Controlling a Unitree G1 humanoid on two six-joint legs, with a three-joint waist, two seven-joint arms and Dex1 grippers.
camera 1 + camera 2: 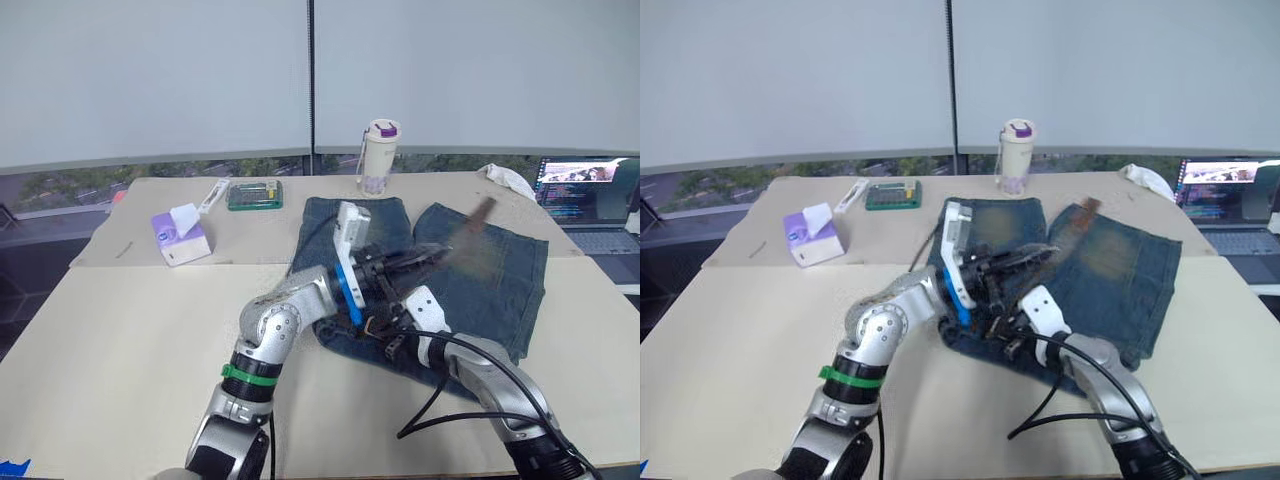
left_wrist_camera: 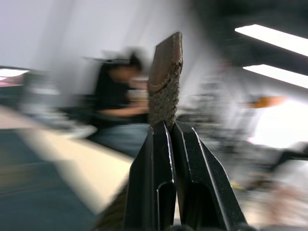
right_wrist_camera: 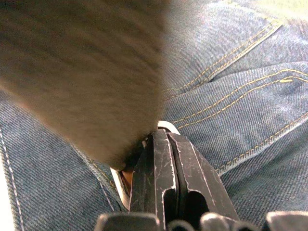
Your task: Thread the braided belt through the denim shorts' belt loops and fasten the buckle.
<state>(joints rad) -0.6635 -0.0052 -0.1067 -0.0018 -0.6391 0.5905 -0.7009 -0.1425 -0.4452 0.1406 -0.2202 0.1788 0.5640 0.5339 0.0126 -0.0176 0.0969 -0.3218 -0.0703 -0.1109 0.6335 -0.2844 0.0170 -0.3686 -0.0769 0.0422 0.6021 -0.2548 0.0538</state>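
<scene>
The denim shorts lie flat on the table, waistband toward me and legs pointing away. My left gripper is shut on the braided belt just below its tapered end, which it holds up over the shorts. A stretch of the belt hangs in front of the right wrist camera. My right gripper sits at the waistband, shut on the silver buckle. The belt loops are hidden behind the grippers.
At the back of the table stand a purple tissue box, a green case and a white bottle. A white cloth and a laptop are at the far right. A seated person is across the room.
</scene>
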